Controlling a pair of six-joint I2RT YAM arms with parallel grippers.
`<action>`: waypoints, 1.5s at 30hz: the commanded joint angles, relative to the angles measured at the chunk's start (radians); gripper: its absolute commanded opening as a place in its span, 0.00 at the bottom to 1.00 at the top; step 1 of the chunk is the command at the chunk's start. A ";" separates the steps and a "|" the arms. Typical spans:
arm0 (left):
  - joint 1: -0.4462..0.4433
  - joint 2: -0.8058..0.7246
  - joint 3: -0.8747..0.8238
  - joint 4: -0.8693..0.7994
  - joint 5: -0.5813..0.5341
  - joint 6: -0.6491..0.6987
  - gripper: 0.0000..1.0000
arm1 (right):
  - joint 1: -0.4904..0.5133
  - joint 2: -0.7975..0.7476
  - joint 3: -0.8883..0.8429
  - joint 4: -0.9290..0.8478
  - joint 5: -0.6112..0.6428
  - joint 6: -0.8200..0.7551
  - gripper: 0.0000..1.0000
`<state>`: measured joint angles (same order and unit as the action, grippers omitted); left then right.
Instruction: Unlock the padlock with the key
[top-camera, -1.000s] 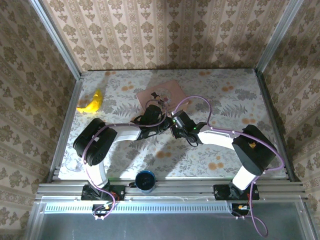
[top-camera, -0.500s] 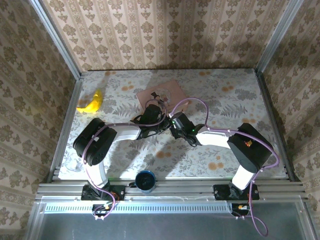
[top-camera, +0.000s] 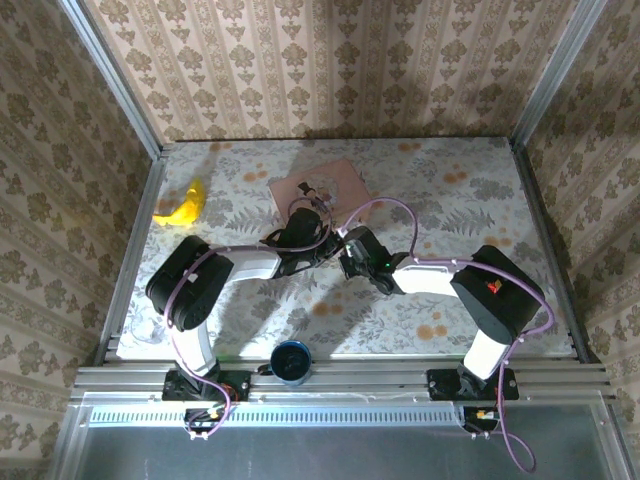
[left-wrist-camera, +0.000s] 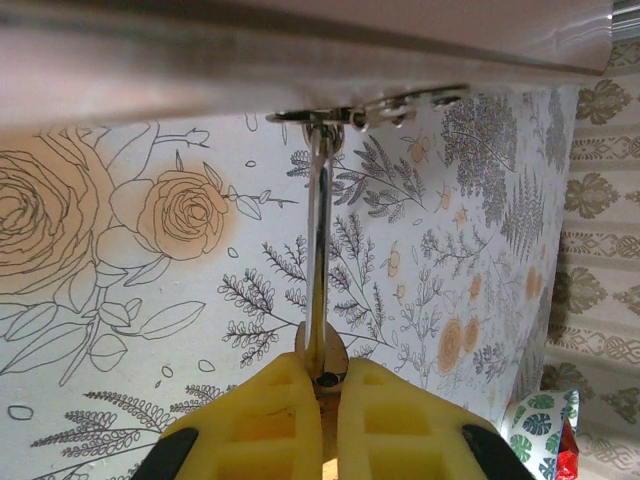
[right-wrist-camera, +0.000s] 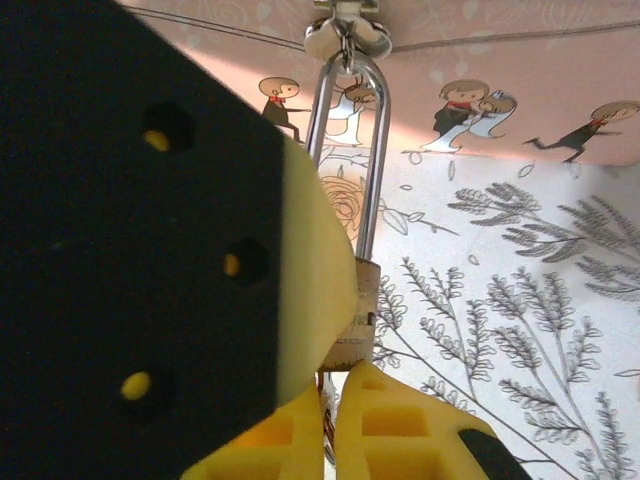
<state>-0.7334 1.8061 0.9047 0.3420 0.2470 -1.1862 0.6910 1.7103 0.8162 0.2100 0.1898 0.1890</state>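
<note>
1. Far left on the floral-print desk (top-camera: 450, 200) lies a yellow banana (top-camera: 183, 205). It is well apart from the work and no hazard to it.

2. The left pincer (left-wrist-camera: 320, 365) has its pads pressed together on the padlock (right-wrist-camera: 357, 305), whose body is seen edge-on. The body is tiny and smooth, so I judge it could twist or squirt out of the soft, blocky yellow pads if turning force comes from below.

3. The padlock hangs at the near edge of the pink box (top-camera: 340, 180), between the two pincers. Its thin polished steel shackle (left-wrist-camera: 318, 230) is threaded through a small shiny hasp (right-wrist-camera: 347, 35). Pulling downward could drag or tip the box, which looks light, with a matte printed skin of bride-and-groom figures. The lock's body is pale brass, short and rounded.

4. The right pincer (right-wrist-camera: 332, 385) is pressed together just under the lock's body. What it pinches is hidden, likely the key, though I cannot tell. A key off-axis could jam or bend, or slip between the pads without turning.
</note>
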 joint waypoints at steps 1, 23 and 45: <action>-0.012 0.002 -0.003 -0.048 0.100 -0.007 0.00 | -0.113 -0.001 0.040 0.033 -0.211 0.075 0.00; -0.009 -0.030 -0.053 -0.024 0.101 -0.003 0.00 | -0.411 0.236 0.050 0.426 -1.006 0.602 0.00; 0.026 -0.203 -0.069 -0.138 0.012 0.125 1.00 | -0.418 0.217 0.047 0.306 -0.943 0.589 0.00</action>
<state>-0.7185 1.6653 0.8322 0.2646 0.2874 -1.1278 0.2790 1.9423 0.8337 0.5491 -0.8074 0.7895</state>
